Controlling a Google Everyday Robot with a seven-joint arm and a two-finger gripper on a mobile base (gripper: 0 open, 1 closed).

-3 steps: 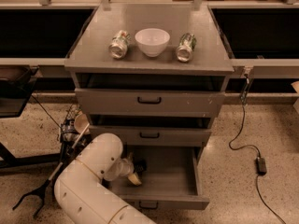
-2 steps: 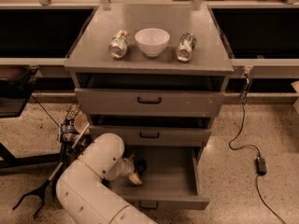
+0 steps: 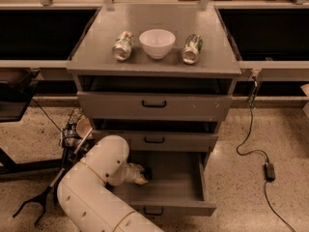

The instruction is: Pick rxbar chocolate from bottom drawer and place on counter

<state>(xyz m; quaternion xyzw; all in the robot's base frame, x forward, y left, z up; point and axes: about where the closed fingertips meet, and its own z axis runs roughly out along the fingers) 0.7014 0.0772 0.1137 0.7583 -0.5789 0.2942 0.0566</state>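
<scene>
Step in hand: the grasp of the bar inside the drawer (image 3: 179, 183), the lowest of three, which stands pulled out.

Hand (image 3: 141, 177): down inside the drawer, at its left side and toward its rear, just under the front of the middle drawer (image 3: 183, 141). I cannot tell whether it is open or closed; my forearm (image 3: 108, 161) covers most of it.

Bar (image 3: 148, 172): only a small dark shape shows, in the drawer's left rear part. It is touching or just beside the tip of my hand, on the side toward the drawer's middle. I take it for the bar, though no lettering can be read. I cannot tell whether it is gripped or only touched.

Notes for doing this well (judgement):
- The bar is flat and lies low on the drawer's floor, so I should close across its short width and be sure of the hold before any lift.
- The middle drawer's front overhangs the drawer's rear. I should draw the bar toward the drawer's front first, then rise.
- Risks: the bar could slide against the drawer's left wall, or my wrist could knock the overhang.

Desk (image 3: 154, 18), above the drawer: it carries a can (image 3: 122, 46), a bowl (image 3: 157, 42) and a second can (image 3: 192, 49) in a row. The strip nearer the drawer's front looks the easiest spot for the bar.
</scene>
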